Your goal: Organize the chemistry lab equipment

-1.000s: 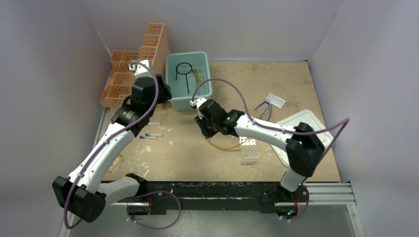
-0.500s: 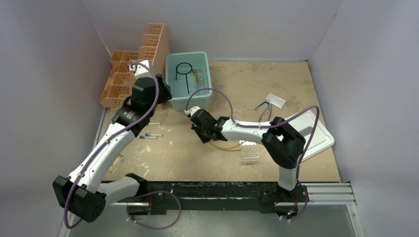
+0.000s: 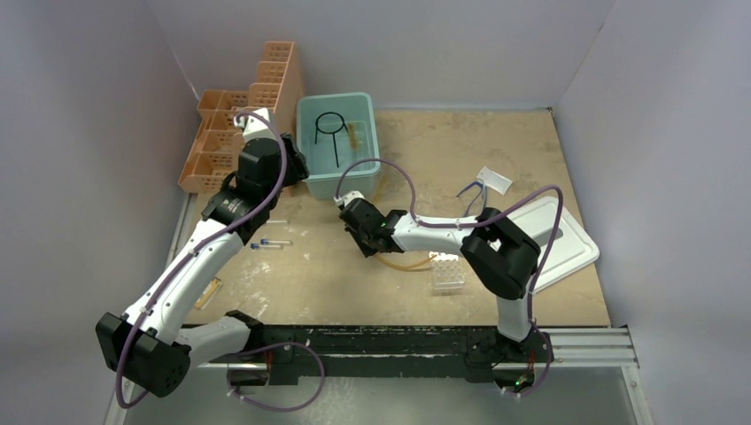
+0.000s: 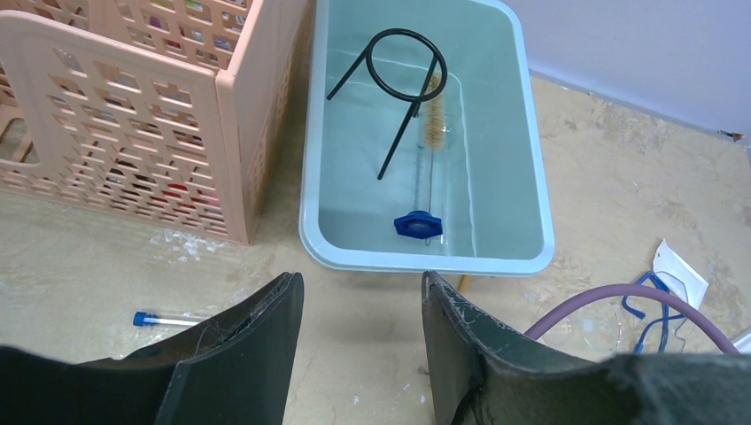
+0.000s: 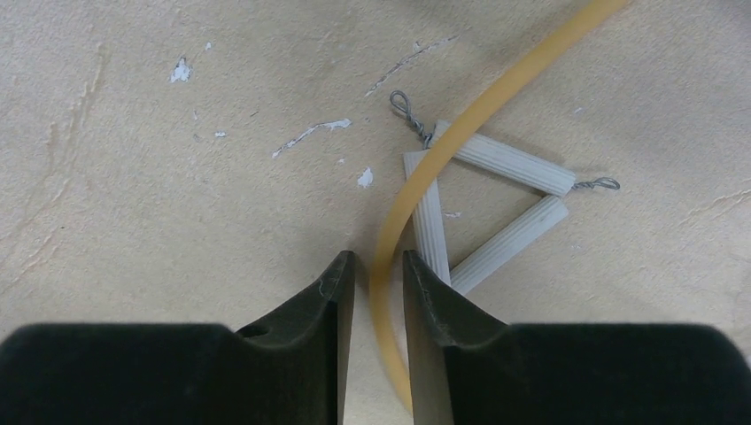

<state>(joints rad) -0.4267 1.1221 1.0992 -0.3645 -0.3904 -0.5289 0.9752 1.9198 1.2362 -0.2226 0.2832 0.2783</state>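
Two black fingers of the right gripper [image 5: 379,261] straddle the soft amber rubber hose [image 5: 496,93], nearly closed on it, though I honestly can't tell if they're actually pinching. The hose lies on the tan tabletop [image 5: 177,177], draped across the white-sleeved wire triangle [image 5: 514,164]. It looks light and floppy, so I'd guess it droops and drags. Grabbing near mid-length seems safer, and mind it doesn't snag the triangle. The left gripper [image 4: 359,283] hangs open and empty just before the pale teal plastic bin [image 4: 305,221].
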